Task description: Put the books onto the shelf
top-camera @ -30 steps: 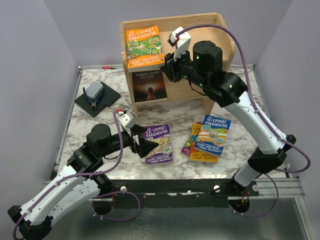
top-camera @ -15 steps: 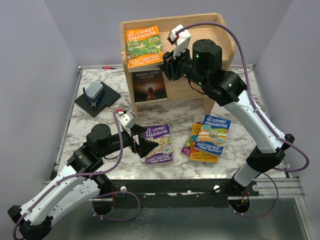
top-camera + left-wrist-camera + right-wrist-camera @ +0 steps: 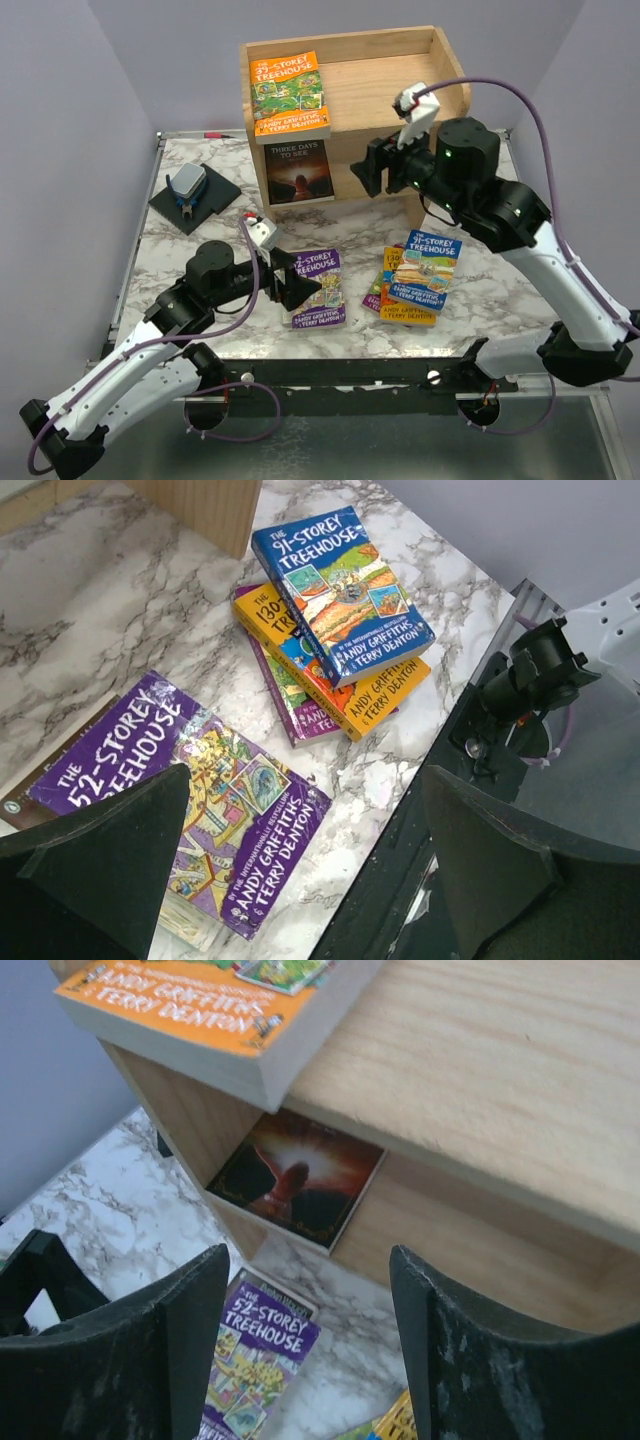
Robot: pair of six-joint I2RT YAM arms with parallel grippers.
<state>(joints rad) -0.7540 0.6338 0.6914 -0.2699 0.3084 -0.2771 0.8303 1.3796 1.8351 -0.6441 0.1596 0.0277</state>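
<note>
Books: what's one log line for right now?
orange paperback book: on light wooden shelf top | right gripper: open, empty | left gripper: open, well above purple paperback book

left wrist cam: the blue 91-Storey book [image 3: 340, 585] hides most of the orange 130 book [image 3: 385, 695], and the purple book [image 3: 295, 715] under both shows just a sliver, title unreadable. right wrist cam chops the shelf-top orange book [image 3: 200, 1010] at the top edge. blue-grey thing [image 3: 187, 186] on the pad [image 3: 216, 196] is too small to tell

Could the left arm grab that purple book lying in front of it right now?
Probably yes. The left gripper hangs open well above the purple book, which lies flat with nothing on top of it or in between.
</note>
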